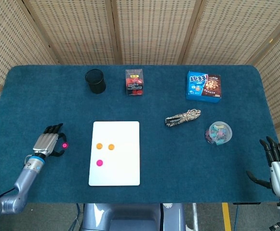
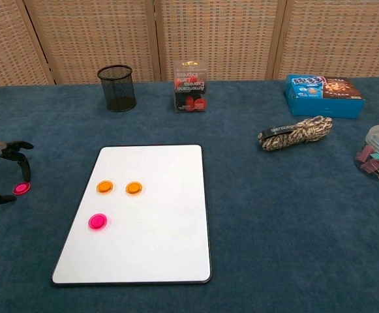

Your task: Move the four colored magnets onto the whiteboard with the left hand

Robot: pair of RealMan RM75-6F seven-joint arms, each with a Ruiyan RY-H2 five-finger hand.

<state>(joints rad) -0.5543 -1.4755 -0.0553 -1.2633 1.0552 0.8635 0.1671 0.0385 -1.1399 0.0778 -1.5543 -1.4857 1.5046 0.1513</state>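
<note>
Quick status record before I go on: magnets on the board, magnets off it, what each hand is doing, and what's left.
on whiteboard: two orange magnets, one pink magnet
off whiteboard: one pink magnet, on the cloth left of the board
left hand: fingers arched around the loose pink magnet; cannot tell whether it is pinched
right hand: at the table's near right corner, fingers apart, holding nothing
remaining: one magnet of four not yet on the board
</note>
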